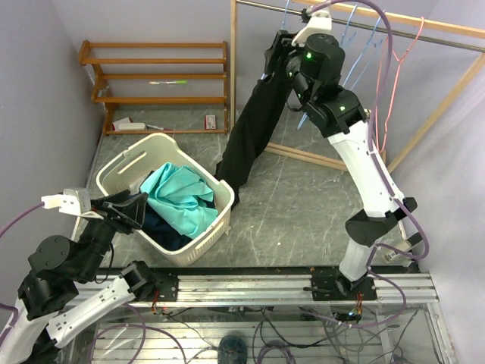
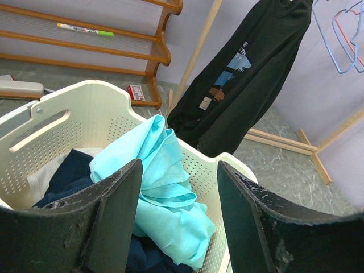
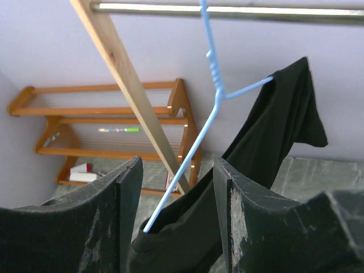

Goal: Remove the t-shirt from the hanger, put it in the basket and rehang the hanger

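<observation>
T-shirt point(image 3: 273, 131) on blue hanger point(image 3: 191, 149) — wire seen best from right wrist, right gripper point(image 3: 176, 170) spread around it, left gripper point(image 2: 179, 170) spread.

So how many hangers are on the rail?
4 that show: one blue hanger holding the black t-shirt, two empty blue hangers beside it, and a pink hanger farthest right. The right arm may hide more.

Grey marbled floor point(image 1: 303, 197) bears a cream laundry basket point(image 1: 193, 244) and wooden shelf point(image 1: 159, 99).

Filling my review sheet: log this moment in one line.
stage: t-shirt on hanger, not removed | right gripper: open at hanger | left gripper: open over basket
</observation>
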